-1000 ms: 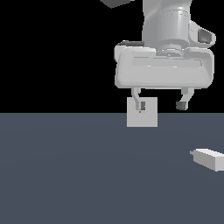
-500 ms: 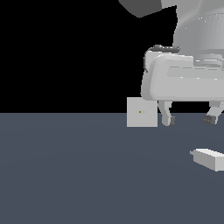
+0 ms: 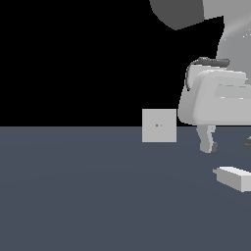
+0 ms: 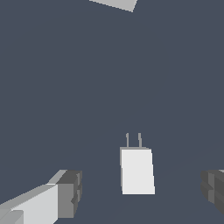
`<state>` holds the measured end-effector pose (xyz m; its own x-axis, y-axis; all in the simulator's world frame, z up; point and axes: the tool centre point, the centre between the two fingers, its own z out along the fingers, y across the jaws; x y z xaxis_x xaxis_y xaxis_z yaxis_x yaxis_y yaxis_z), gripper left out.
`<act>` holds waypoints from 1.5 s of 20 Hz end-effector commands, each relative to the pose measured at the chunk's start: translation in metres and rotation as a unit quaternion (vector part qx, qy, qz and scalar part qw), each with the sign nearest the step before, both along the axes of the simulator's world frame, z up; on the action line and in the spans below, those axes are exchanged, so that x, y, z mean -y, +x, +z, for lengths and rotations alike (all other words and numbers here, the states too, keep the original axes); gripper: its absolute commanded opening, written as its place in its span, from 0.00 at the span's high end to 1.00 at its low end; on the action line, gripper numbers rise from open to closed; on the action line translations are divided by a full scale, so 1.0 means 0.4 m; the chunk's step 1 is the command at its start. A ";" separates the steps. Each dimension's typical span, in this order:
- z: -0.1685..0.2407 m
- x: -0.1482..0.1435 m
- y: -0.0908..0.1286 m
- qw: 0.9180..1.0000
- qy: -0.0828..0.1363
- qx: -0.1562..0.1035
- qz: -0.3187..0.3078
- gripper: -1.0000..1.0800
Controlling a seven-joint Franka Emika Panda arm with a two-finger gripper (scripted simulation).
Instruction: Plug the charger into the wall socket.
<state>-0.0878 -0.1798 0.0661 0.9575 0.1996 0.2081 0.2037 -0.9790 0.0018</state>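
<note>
The charger (image 3: pixel 235 177) is a small white block lying flat on the dark floor at the exterior view's right edge, its prong end facing the socket side. In the wrist view the charger (image 4: pixel 137 170) shows two thin prongs and lies between my fingers (image 4: pixel 70 192), lower than them. My gripper (image 3: pixel 229 144) hangs open just above it, holding nothing, and its right finger is cut off by the frame edge. The wall socket (image 3: pixel 159 125) is an upright light-grey square plate with a yellowish dot. It stands to the exterior view's left of the gripper. Only a corner of the wall socket (image 4: pixel 113 3) shows in the wrist view.
The dark grey floor (image 3: pixel 88 196) runs flat across the whole scene, with a black background behind it. The arm's white hand body (image 3: pixel 215 100) sits high on the exterior view's right.
My gripper has moved toward the exterior view's right, from in front of the socket to above the charger, and dropped slightly. Charger and socket have not moved.
</note>
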 end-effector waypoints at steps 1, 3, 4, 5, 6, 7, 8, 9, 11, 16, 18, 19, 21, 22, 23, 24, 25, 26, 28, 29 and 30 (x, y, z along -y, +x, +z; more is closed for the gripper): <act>-0.006 0.008 -0.002 1.000 0.001 0.003 0.003 0.04; -0.009 0.013 -0.003 1.000 0.002 0.005 0.005 0.04; -0.010 0.014 -0.003 1.000 0.002 0.005 0.005 0.04; -0.011 0.015 -0.003 1.000 0.002 0.005 0.005 0.04; -0.011 0.015 -0.003 1.000 0.002 0.005 0.005 0.04; -0.011 0.015 -0.003 1.000 0.002 0.005 0.005 0.04; -0.011 0.014 -0.002 1.000 0.002 0.005 0.005 0.04; -0.010 0.013 -0.002 1.000 0.002 0.005 0.005 0.04; -0.011 0.014 -0.002 1.000 0.002 0.004 0.005 0.04; -0.029 0.013 -0.003 1.000 0.002 0.004 0.005 0.04; -0.046 0.013 -0.004 1.000 0.002 0.004 0.005 0.04; -0.056 0.013 -0.004 1.000 0.002 0.004 0.005 0.04; -0.081 0.012 -0.004 1.000 0.002 0.004 0.005 0.04; -0.093 0.012 -0.005 1.000 0.002 0.004 0.005 0.04; -0.103 0.012 -0.005 1.000 0.002 0.004 0.005 0.04; -0.112 0.012 -0.005 1.000 0.002 0.004 0.005 0.04; -0.119 0.012 -0.004 1.000 0.002 0.004 0.005 0.04; -0.125 0.012 -0.004 1.000 0.002 0.004 0.005 0.04; -0.133 0.013 -0.003 1.000 0.002 0.004 0.005 0.04; -0.135 0.013 -0.003 1.000 0.002 0.004 0.005 0.04; -0.136 0.013 -0.003 1.000 0.002 0.004 0.005 0.04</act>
